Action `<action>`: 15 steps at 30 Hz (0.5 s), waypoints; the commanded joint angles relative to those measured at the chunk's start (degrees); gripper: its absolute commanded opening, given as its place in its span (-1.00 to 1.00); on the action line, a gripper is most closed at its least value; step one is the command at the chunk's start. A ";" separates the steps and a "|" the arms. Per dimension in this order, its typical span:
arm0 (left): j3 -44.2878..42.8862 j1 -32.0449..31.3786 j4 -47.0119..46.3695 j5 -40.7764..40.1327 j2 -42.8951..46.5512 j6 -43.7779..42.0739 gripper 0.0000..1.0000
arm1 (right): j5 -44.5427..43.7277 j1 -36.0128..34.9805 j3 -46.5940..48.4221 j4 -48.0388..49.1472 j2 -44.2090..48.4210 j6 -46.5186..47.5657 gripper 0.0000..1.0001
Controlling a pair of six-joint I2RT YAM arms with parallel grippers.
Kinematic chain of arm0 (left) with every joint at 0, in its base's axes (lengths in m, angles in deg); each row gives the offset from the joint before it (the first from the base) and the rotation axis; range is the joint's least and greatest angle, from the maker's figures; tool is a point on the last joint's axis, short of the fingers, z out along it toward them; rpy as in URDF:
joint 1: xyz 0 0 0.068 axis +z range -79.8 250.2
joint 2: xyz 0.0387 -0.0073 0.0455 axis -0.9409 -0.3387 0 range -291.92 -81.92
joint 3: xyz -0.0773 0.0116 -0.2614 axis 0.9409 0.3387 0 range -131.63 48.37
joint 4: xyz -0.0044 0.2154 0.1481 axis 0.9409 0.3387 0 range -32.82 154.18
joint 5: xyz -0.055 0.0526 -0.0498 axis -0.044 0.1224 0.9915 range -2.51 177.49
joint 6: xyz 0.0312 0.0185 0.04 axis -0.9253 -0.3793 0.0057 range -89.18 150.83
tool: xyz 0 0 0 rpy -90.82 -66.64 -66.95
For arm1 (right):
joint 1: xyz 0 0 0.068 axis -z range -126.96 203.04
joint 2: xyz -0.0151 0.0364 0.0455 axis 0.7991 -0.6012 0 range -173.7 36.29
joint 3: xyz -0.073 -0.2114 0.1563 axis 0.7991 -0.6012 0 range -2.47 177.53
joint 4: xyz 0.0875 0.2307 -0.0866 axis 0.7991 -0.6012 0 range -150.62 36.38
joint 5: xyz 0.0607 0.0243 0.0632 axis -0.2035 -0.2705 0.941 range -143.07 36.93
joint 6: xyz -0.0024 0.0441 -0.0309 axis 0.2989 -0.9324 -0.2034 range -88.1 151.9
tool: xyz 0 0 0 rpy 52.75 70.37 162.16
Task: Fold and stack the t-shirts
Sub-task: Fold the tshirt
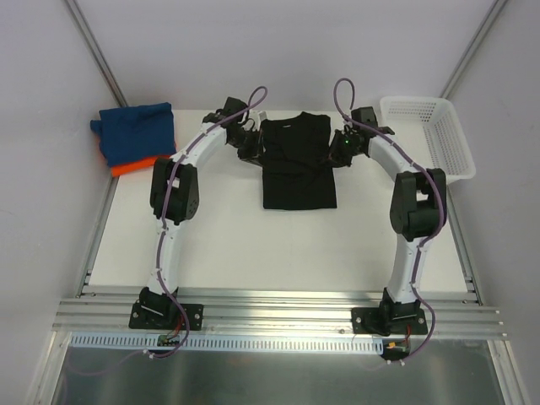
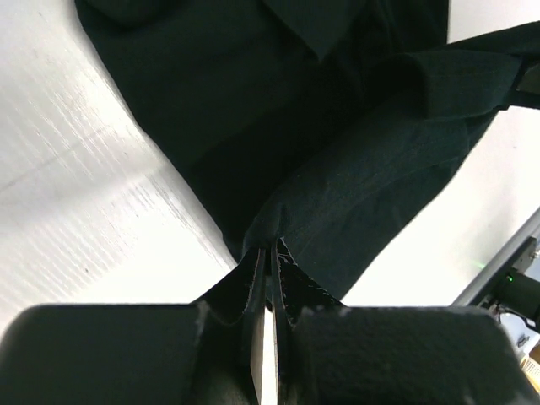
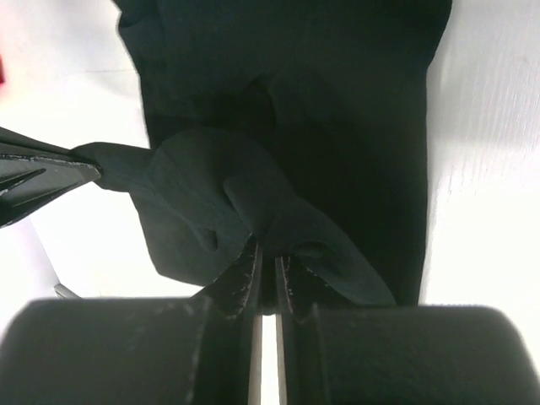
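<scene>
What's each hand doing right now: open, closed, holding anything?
Left hand: closed, pinching a fold of the black t-shirt.
Right hand: closed, pinching a bunched fold of the same shirt.

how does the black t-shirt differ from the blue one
The black t-shirt lies spread centrally; the blue t-shirt sits folded at the far left. The left end effector and right end effector both pinch the black one; nothing grips the blue one, which rests on the orange t-shirt. Both are plain cloth.
</scene>
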 commanded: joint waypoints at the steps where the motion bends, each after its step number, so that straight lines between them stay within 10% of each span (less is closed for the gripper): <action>1: -3.47 0.88 -0.05 -1.83 -1.92 -1.61 -1.00 | 0.87 0.33 3.63 1.23 -2.27 1.05 -0.99; 15: -11.11 1.32 -3.39 -6.31 -8.08 -1.61 -1.00 | -0.45 0.50 10.66 1.23 -10.18 1.66 -0.99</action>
